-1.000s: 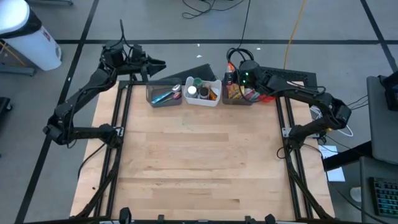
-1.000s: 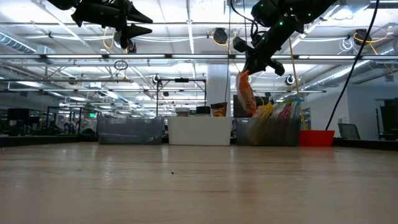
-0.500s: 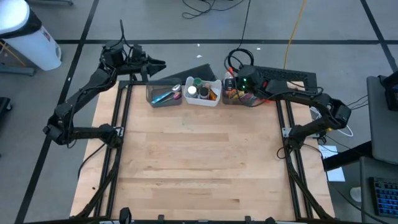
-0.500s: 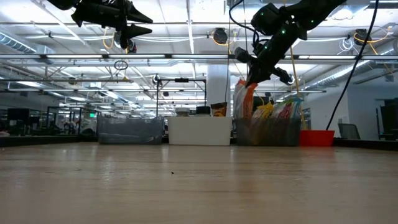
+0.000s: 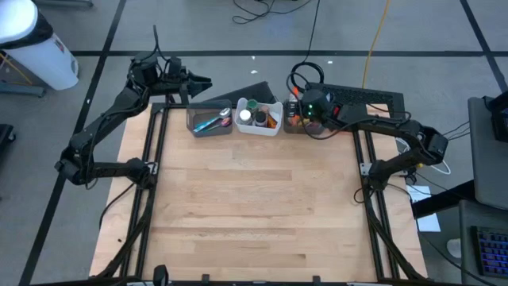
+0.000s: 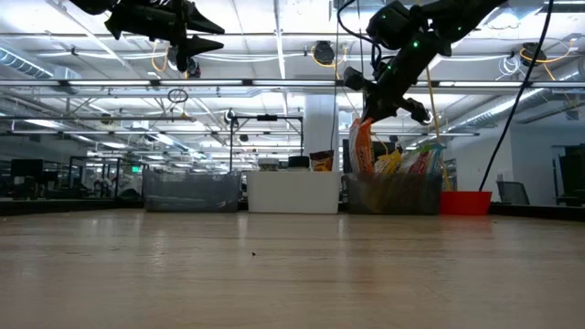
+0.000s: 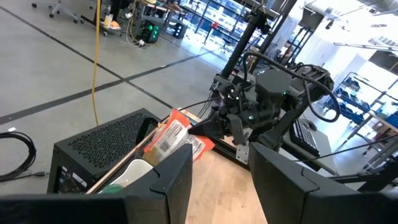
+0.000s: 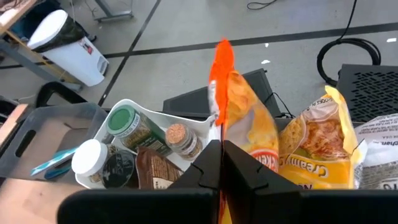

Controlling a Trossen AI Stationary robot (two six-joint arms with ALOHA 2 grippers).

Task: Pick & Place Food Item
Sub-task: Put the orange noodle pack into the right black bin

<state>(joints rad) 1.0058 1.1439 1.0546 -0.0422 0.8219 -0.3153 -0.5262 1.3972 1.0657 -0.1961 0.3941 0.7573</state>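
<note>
One orange snack bag (image 8: 239, 134) pinched at its top edge by right gripper (image 8: 219, 163), fingers pressed together on it — hanging long-axis upright, lower end in the clear bin (image 6: 395, 194). Left gripper (image 5: 202, 81) well off beyond that bin, fingers part-spread, empty — so lower the bag into the bin, probably.

Orange snack bag (image 8: 239, 134), upright, pinched at its edge, above the clear bin (image 6: 395, 193) of packets

Right gripper (image 8: 219, 163) fingers pinched together.
</note>
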